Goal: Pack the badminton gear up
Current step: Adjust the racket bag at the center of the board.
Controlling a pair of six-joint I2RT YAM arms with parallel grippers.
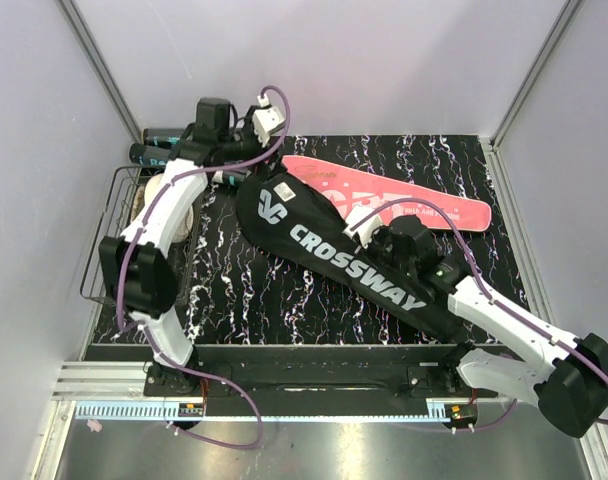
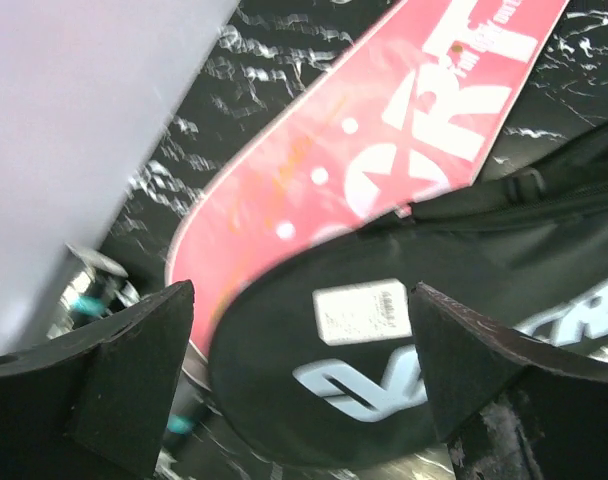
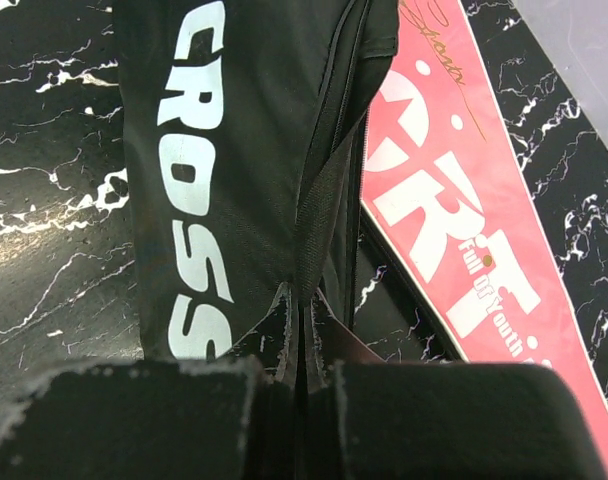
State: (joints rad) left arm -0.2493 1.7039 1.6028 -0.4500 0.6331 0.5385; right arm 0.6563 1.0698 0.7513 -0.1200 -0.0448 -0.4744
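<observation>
So the black marble-look table (image 1: 234, 290) had pretty much everything sprawled on it, and the biggest item was the black CROSSWAY bag (image 1: 334, 250), lying diagonally from far-left to near-right. Its wide end sat on top of one end of the pink SPORT case (image 1: 439, 208), which lay flat just behind it toward the back wall. My guess is the case was next to go in, or the bag just needed closing. No rackets or shuttlecocks showed anywhere, so I couldn't tell whether they were already inside. The wire basket (image 1: 106, 215) sat at the left edge, and a dark tube (image 1: 162, 135) lay against the back wall behind it, not packed yet. The right gripper (image 3: 299, 340) was clamped tight on the bag's edge right along the zipper seam on the side facing the pink case. That looked to me like it was pinning the bag so it wouldn't slide, or working the zip. The left gripper (image 2: 304, 380) hung over the bag's wide end with its jaws spread wide and nothing in them, probably lined up to grab something there.
</observation>
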